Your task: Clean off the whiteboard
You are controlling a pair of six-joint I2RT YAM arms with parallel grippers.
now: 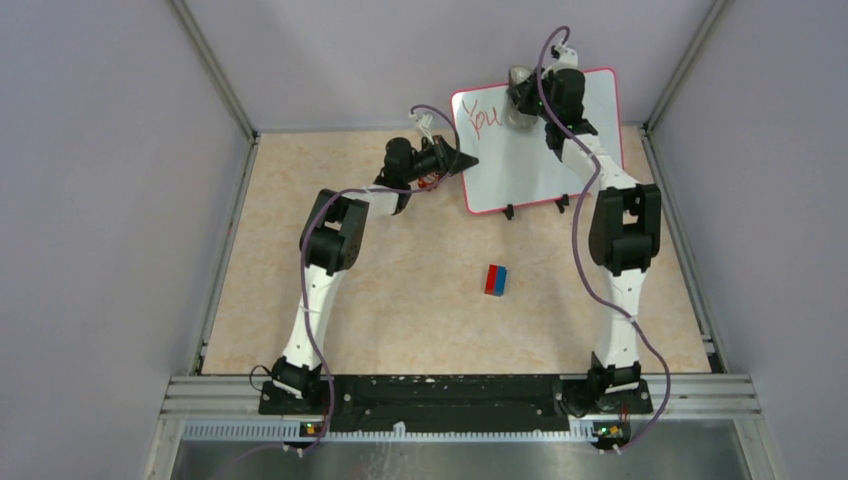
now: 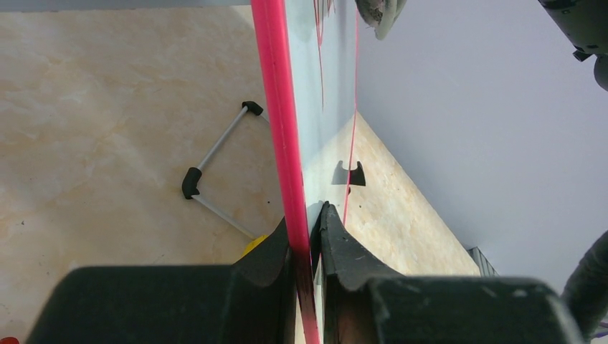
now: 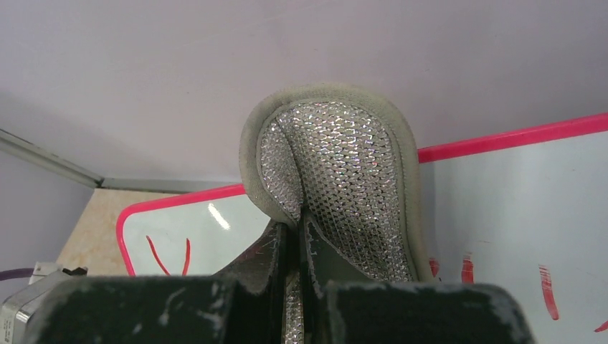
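At far side of table (image 1: 400, 290), left gripper (image 2: 305, 215) pinched tight on left edge of whiteboard (image 1: 530, 165), 2 black fingers (image 2: 269, 251) either side of pink-red frame, seen edge-on from left wrist cam. Up at whiteboard's top edge, right gripper (image 3: 292, 226) w/ jaws all but closed on grey pad (image 3: 337, 158), silvery sparkly mesh on its face. Pad's rounded end sticking up past frame. Touching the surface or just off it: cannot tell.

Whiteboard at rear ctr-right of table, close to back wall, standing on long edge and leaning back, on 2 small black feet (image 1: 509, 212). Red handwriting (image 1: 485, 120), approx "You", at upper left of its face. More red strokes both sides of pad in right wrist view. Rest of face glossy white.

Behind whiteboard, thin grey prop rod (image 2: 215, 154) w/ black end caps, low over tabletop. Small yellow bit (image 2: 254, 244) beside left finger, too hidden to identify.

Nearer arm bases, well apart from whiteboard, 1 small block (image 1: 496, 279), half blue, half red, flat on tan marbled tabletop btwn the 2 arms. Lavender walls (image 1: 100, 200) on 3 sides.
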